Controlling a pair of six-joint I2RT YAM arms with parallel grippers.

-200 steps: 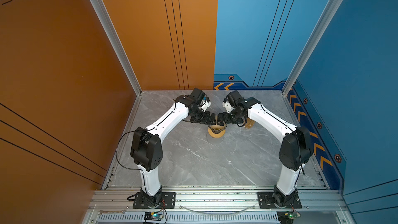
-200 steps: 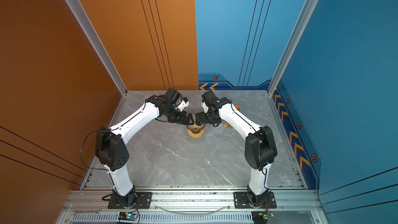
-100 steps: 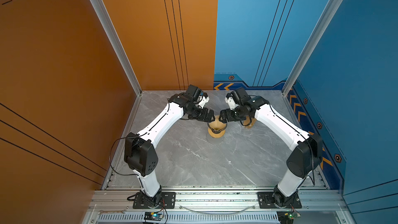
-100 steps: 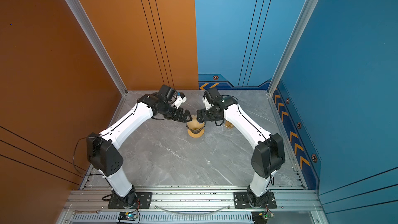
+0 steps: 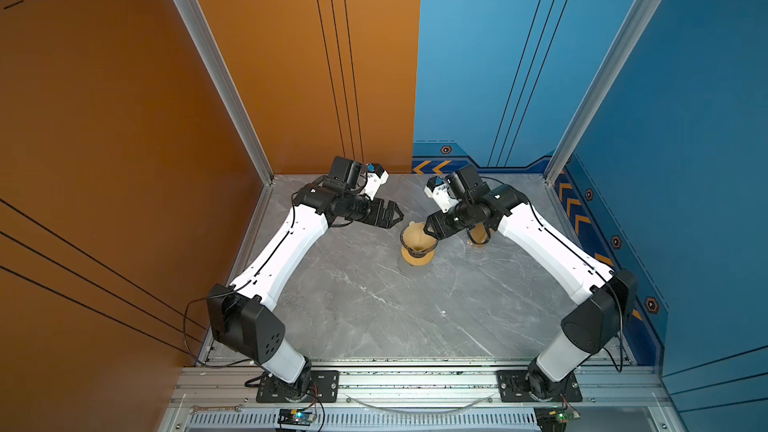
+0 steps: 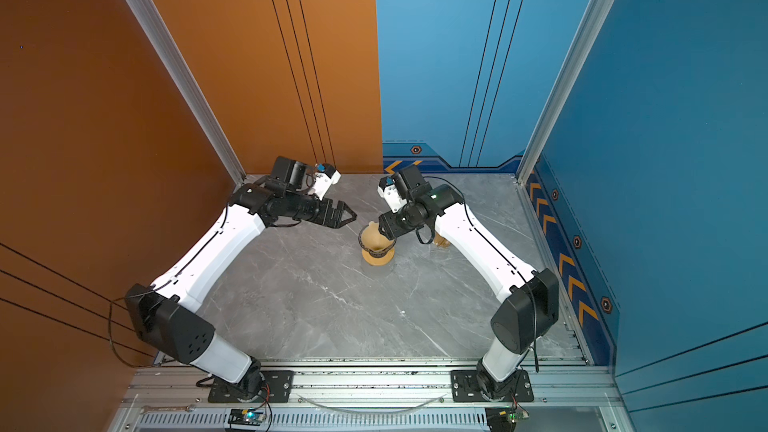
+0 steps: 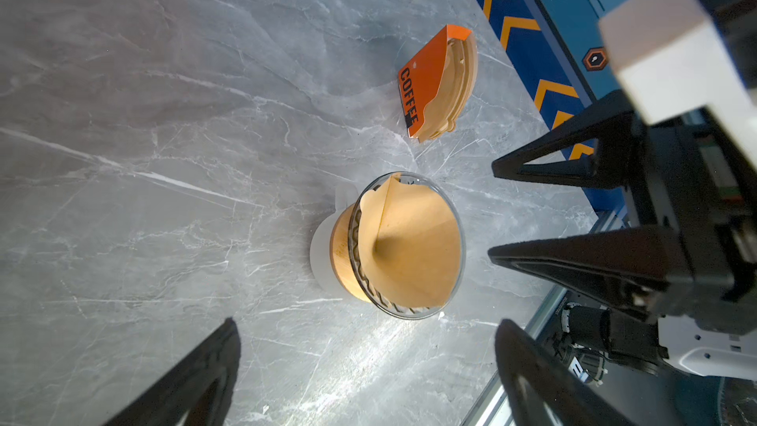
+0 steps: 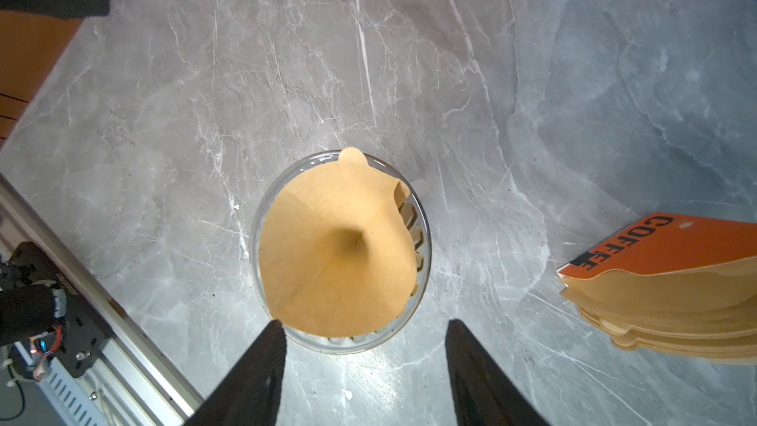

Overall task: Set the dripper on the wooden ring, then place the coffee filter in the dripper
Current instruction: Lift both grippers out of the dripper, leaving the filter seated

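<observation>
Coffee filter (image 8: 336, 252) in dripper (image 8: 418, 235) (filter stack (image 8: 663, 297) to its right).

A grey marble tabletop (image 5: 374, 305) sits enclosed by orange walls (image 5: 104, 97) and blue walls (image 5: 685, 118), joined at aluminium posts (image 5: 215, 64)

The filter (image 8: 340, 247) is plain tan-brown, shaded darker at its centre. The dripper (image 8: 418, 239) is smoky and see-through, with a ribbed pattern down its wall. Under it the ring (image 7: 342, 256) is light wood and the jug (image 7: 321, 256) milky white. The stack (image 7: 458, 75) is the same tan, and its strip (image 7: 422, 79) is orange with COFFEE printed in black. The table (image 5: 374, 305) is grey marble with white veins. The orange wall (image 5: 270, 56) has 3 thin black lines, and the blue wall (image 5: 457, 56) has thin dark lines. A navy band (image 5: 582, 218) carries orange chevrons. The arms (image 5: 291, 243) are white with black joints.
</observation>
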